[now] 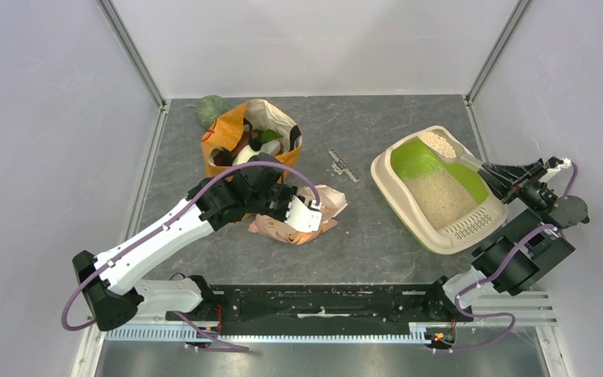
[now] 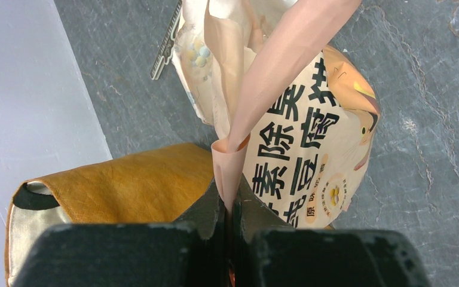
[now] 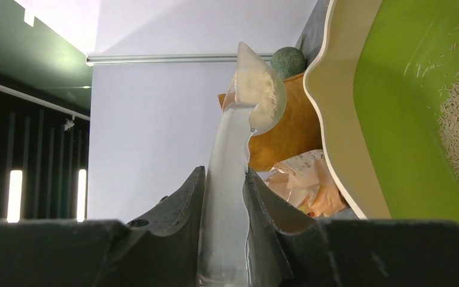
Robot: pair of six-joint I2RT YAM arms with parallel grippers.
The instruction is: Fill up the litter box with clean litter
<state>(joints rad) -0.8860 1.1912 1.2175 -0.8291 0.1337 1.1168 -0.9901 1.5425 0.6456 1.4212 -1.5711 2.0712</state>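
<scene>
The litter box [image 1: 382, 176], cream with a green inside [image 1: 414, 162], sits at the right and holds pale litter [image 1: 449, 196]. My right gripper [image 1: 510, 174] is shut on the handle of a clear scoop [image 1: 438, 143], whose bowl, filled with litter, is over the box's far end. In the right wrist view the gripper [image 3: 225, 173] clamps the scoop [image 3: 257, 89] beside the box rim [image 3: 334, 119]. My left gripper [image 1: 312, 214] is shut on a folded edge of the peach litter bag [image 1: 294, 228], which lies on the table. The left wrist view shows the gripper [image 2: 230, 188] pinching the bag [image 2: 302, 137].
An orange shopping bag [image 1: 235, 133] stuffed with items stands at the back left, also in the left wrist view [image 2: 125, 179]. A green ball [image 1: 212, 110] lies behind it. A small grey strip [image 1: 343, 166] lies mid-table. White walls enclose the table.
</scene>
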